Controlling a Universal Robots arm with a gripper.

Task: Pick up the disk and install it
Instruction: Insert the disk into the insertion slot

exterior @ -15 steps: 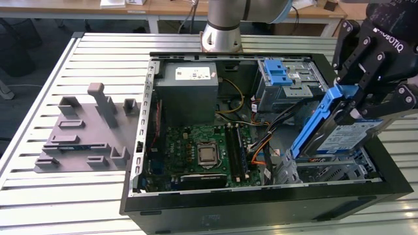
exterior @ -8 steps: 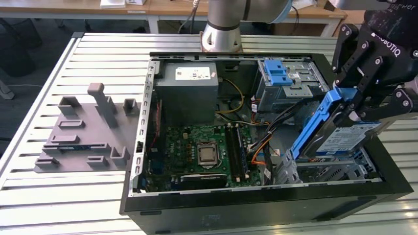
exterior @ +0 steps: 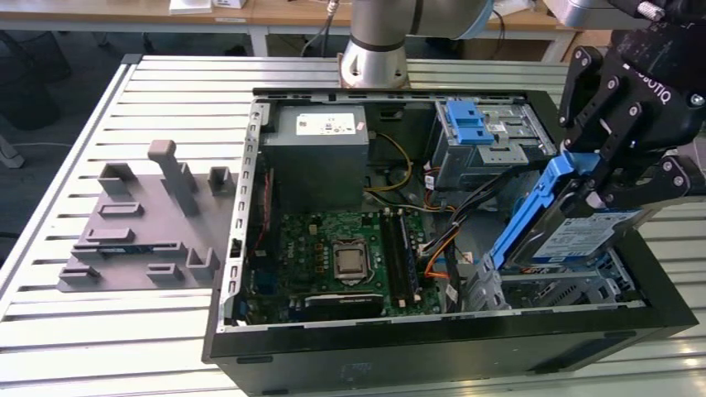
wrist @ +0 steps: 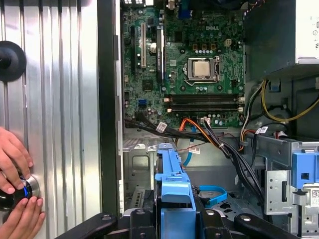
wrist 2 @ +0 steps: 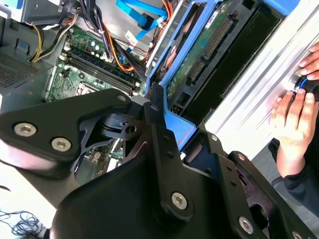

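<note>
The disk [exterior: 578, 236], a silver drive with a white and blue label and blue rails, hangs tilted above the metal drive cage [exterior: 563, 291] at the case's near corner on the exterior view's right. My gripper [exterior: 599, 192] is shut on its upper end. In the second wrist view the disk's green circuit side [wrist 2: 199, 55] faces the camera, and my gripper [wrist 2: 158, 115] clamps its blue rail [wrist 2: 177, 125]. In the first wrist view the blue rail [wrist: 172, 180] sticks out from my gripper [wrist: 177, 219] over the cage.
The open computer case [exterior: 441, 343] holds a motherboard [exterior: 342, 256], a grey power supply box [exterior: 320, 145], a blue latch [exterior: 469, 124] and loose cables [exterior: 441, 248]. A grey fixture [exterior: 144, 223] lies on the slatted table. A person's hands [wrist: 15, 199] rest on a knob beside the case.
</note>
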